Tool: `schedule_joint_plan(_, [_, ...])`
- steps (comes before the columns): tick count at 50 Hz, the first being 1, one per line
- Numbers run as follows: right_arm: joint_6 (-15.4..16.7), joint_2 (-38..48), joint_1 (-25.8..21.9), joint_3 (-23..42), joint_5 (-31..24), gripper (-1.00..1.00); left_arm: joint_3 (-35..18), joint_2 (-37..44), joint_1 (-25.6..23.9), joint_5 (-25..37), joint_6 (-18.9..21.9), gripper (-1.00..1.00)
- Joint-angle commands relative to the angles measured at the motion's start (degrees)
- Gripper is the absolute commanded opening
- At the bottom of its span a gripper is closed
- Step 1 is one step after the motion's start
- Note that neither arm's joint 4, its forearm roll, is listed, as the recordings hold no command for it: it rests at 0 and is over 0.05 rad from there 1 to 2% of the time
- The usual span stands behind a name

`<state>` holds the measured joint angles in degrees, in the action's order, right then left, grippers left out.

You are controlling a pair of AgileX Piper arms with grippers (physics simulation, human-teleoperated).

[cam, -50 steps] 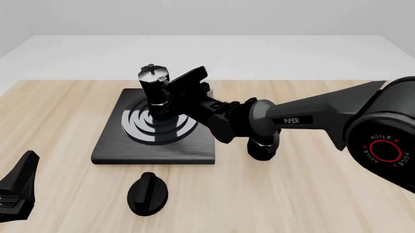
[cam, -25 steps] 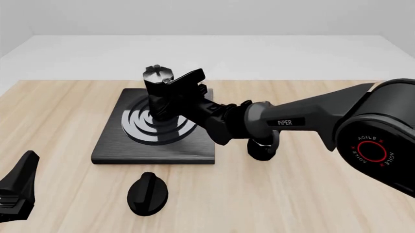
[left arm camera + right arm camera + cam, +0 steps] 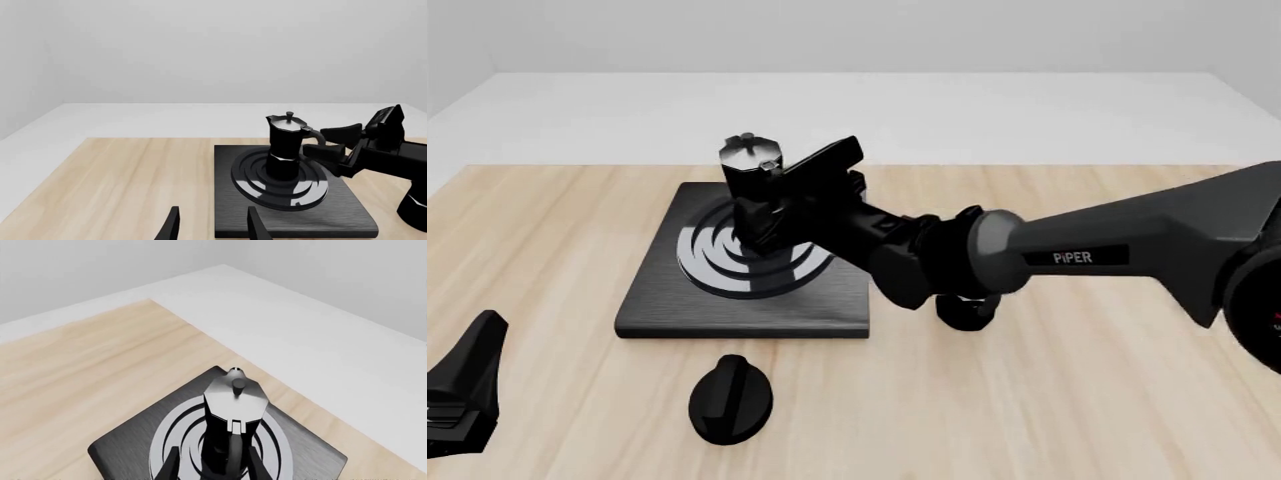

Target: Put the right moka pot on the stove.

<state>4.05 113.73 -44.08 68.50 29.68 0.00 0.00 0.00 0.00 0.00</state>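
The right moka pot [image 3: 751, 190] stands upright on the stove [image 3: 747, 262], centred over the silver-grey burner rings, so the placement looks done. It is black and faceted with a waisted middle, a grey lid and a small knob. The right tool [image 3: 327, 144] sits at the curved handle side, fingers spread and apparently released, likely ready to back away. The stove is a flat black slab on a pale wood-grain tabletop [image 3: 1068, 400]. A black oval dial knob [image 3: 730, 398] lies nearer. The left tool [image 3: 210, 227] idles open, holding nothing.

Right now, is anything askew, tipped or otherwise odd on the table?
Nothing stands out. The moka pot stands upright on the stove rings, the right gripper open at its handle; the dial knob lies in front.
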Motion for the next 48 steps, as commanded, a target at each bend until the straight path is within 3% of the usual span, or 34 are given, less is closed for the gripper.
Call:
schedule_joint_plan(1, [0.58, -5.29, -0.24, -4.41, 0.04, 1.0, 0.0, 0.0, 0.0, 0.0, 0.0, 1.0])
schedule_joint_plan(36, [0.42, -25.01, -2.45, -19.95, 0.11, 1.0, 0.0, 0.0, 0.0, 0.0, 0.0, 1.0])
schedule_joint_plan(48, [-1.26, -33.17, -4.24, -26.21, 1.5, 1.0, 0.0, 0.0, 0.0, 0.0, 0.0, 1.0])
